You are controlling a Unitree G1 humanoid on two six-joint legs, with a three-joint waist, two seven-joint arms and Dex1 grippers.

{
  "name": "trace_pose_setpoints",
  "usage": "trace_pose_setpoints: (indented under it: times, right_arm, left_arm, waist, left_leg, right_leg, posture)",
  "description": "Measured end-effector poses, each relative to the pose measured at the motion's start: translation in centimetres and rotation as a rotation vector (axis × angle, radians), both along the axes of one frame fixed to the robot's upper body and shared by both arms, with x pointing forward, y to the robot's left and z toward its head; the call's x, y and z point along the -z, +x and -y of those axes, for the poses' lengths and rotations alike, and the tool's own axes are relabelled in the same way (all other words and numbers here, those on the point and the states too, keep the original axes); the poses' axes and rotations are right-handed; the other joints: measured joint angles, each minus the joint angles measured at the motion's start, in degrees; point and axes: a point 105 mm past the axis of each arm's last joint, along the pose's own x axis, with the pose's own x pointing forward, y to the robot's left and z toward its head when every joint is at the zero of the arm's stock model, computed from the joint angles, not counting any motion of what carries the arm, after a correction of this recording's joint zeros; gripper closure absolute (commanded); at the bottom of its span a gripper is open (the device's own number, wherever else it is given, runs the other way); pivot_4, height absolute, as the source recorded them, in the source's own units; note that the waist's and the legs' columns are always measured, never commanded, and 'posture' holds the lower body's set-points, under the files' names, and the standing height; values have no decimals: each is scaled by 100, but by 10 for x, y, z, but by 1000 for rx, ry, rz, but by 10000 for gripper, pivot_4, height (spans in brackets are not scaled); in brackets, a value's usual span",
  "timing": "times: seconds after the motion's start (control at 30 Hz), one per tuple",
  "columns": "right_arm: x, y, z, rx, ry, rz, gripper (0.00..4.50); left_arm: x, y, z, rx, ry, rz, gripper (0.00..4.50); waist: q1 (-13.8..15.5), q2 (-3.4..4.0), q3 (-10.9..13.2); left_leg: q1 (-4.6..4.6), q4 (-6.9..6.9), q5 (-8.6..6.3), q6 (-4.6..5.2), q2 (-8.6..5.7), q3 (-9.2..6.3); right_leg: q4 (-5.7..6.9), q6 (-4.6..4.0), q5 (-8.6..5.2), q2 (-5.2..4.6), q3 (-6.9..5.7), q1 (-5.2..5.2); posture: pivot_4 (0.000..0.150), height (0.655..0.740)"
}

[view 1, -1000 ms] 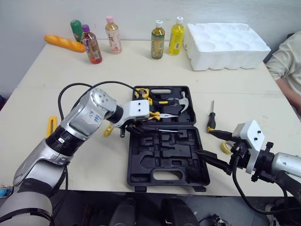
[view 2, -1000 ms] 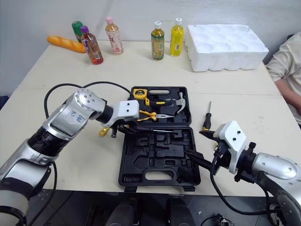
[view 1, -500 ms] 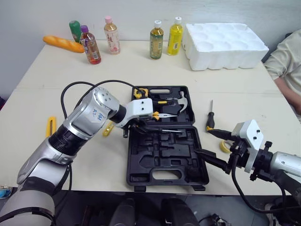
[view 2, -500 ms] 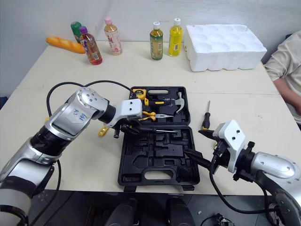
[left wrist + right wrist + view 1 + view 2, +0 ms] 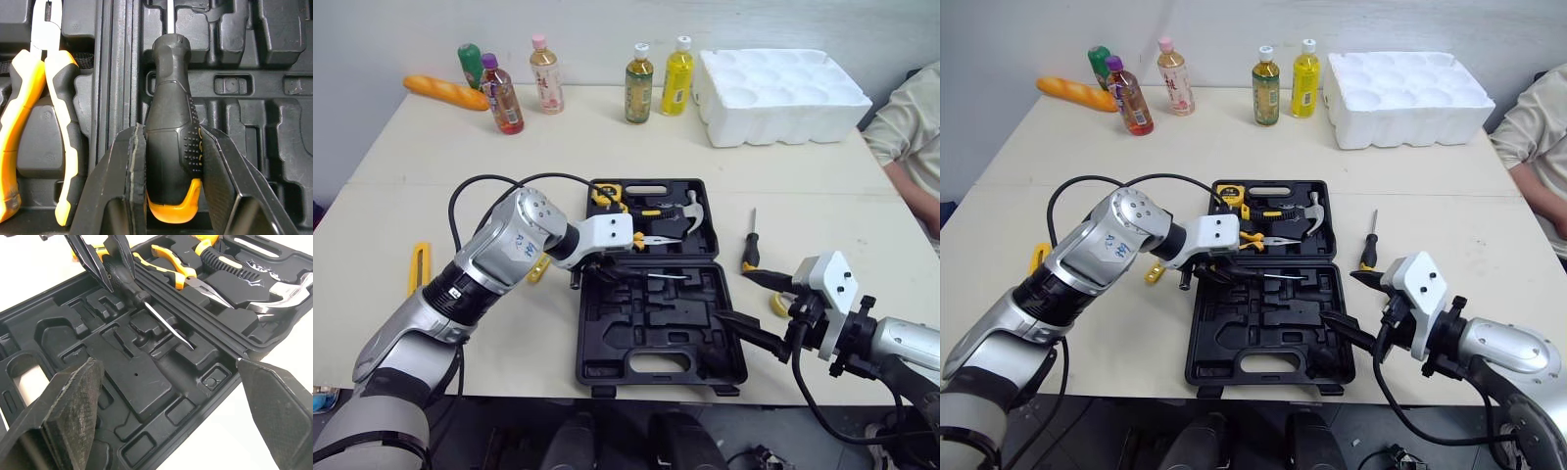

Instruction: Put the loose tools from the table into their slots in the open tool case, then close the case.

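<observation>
Since 1 s ago, L gripper (image 5: 605,262) has stayed almost still over the tool case (image 5: 636,328), still holding the screwdriver (image 5: 171,112). R gripper (image 5: 734,294) has barely shifted.

L jaws clamp the screwdriver's black handle from both sides, w/ the yellow butt end down btwn the fingers (image 5: 117,176). Shaft runs across the case's tray half, just on the tray side of the hinge, tip over the moulded slots toward the case's right side. Can't tell if the shaft touches the plastic.

R gripper sits at the case's front right corner, jaws spread wide w/ nothing btwn them.

Lid half of the case holds:
- pliers (image 5: 651,238)
- hammer (image 5: 688,212)
- tape measure (image 5: 607,193)

Outside the case, on the table (image 5: 822,206):
- 2nd screwdriver (image 5: 752,245), just right of the case
- small yellow piece (image 5: 539,266), at the case's left edge, partly hidden by L arm
- flat yellow tool (image 5: 419,266), well left of the case
- yellow roll (image 5: 777,305), right of the case, behind R gripper

Well beyond the case's far side are the bottles (image 5: 641,83), bread loaf (image 5: 448,91) and white foam tray (image 5: 783,88). A person's sleeve (image 5: 906,127) is far right of the case.
</observation>
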Motion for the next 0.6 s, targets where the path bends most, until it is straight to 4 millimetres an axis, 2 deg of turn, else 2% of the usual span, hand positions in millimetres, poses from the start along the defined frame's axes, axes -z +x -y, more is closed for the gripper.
trace_pose_setpoints:
  times: [0.03,0.1,0.2,0.23,0.3,0.4,0.47,0.53,0.6]
  right_arm:
    - [0,0,0,2,0,1,0]
    - [0,0,0,3,0,2,0]
    - [0,0,0,4,0,3,0]
    - [0,0,0,4,0,3,0]
    - [0,0,0,4,0,0,0]
    - [1,0,1,3,1,-5,0]
    - [1,0,1,0,2,-5,0]
    - [0,2,2,-1,3,-4,0]
    - [0,3,1,-6,-1,2,0]
  left_arm:
    - [0,0,1,1,0,2,34057]
    - [0,0,2,-1,-7,1,23825]
    - [-1,-3,7,10,-39,-38,12750]
    - [-2,-5,8,12,-56,-56,7162]
    - [-13,-9,5,14,-120,-100,204]
    - [-40,-16,5,60,-237,-94,204]
    - [-44,-14,5,76,-290,-64,204]
    - [-44,-9,9,97,-390,-27,5821]
    - [-35,-8,14,130,-545,-41,12882]
  waist:
    - [2,0,0]
    - [4,0,0]
    - [11,0,0]
    - [11,0,0]
    - [-17,0,0]
    - [-28,0,0]
    - [-23,0,0]
    - [-18,1,-1]
    - [-20,1,-1]
  left_leg:
    - [0,6,0,1,0,0]
    - [-1,11,-1,2,-1,0]
    - [-4,19,-3,5,-1,-1]
    - [-4,20,-3,5,-1,-1]
    - [-7,20,-3,5,0,-1]
    - [-1,22,-3,5,0,-1]
    - [-1,31,-3,5,0,-1]
    - [-1,40,-4,7,-1,-1]
    - [-5,46,-5,8,0,-1]
  right_leg:
    - [3,0,0,0,0,1]
    - [6,0,0,0,0,1]
    - [7,0,0,-1,0,1]
    - [8,0,0,-1,0,1]
    - [11,0,0,0,0,-3]
    - [16,0,0,1,1,-1]
    - [16,0,0,0,1,0]
    - [12,0,0,-2,1,2]
    - [20,0,0,-2,0,0]
  posture:
    - [1500,7400]
    - [1500,7400]
    - [1500,7400]
    - [1500,7400]
    - [1500,7400]
    - [1500,7400]
    - [1500,7400]
    - [1500,7400]
    - [1500,7400]
